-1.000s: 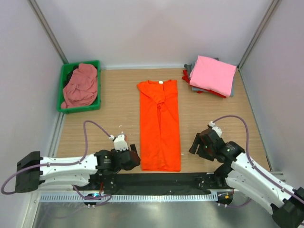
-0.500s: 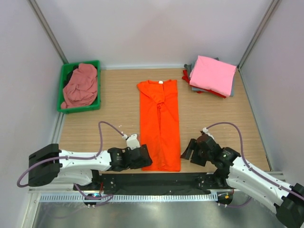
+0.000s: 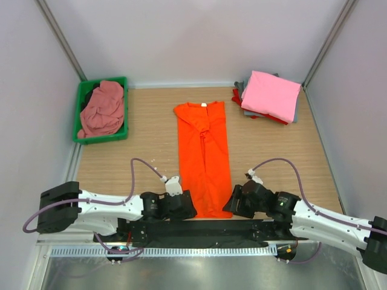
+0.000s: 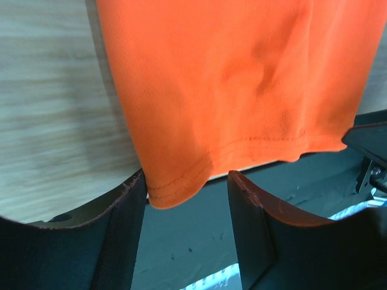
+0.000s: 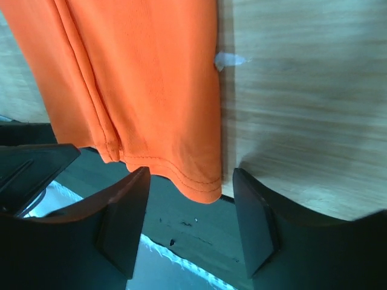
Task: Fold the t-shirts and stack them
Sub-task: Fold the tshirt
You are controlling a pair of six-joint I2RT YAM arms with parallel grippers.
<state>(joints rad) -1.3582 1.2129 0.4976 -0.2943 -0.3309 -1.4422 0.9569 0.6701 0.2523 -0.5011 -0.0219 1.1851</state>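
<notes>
Orange t-shirt (image 3: pixel 204 158) lies as a long strip in the middle of the table (image 3: pixel 145 157), collar far, hem near. Within the last second both arms swing in: left gripper (image 3: pixel 188 205) and right gripper (image 3: pixel 232 202) now straddle the 2 hem corners, jaws partway apart, nothing pinched. We judge the hem-to-collar fold comes next.
</notes>
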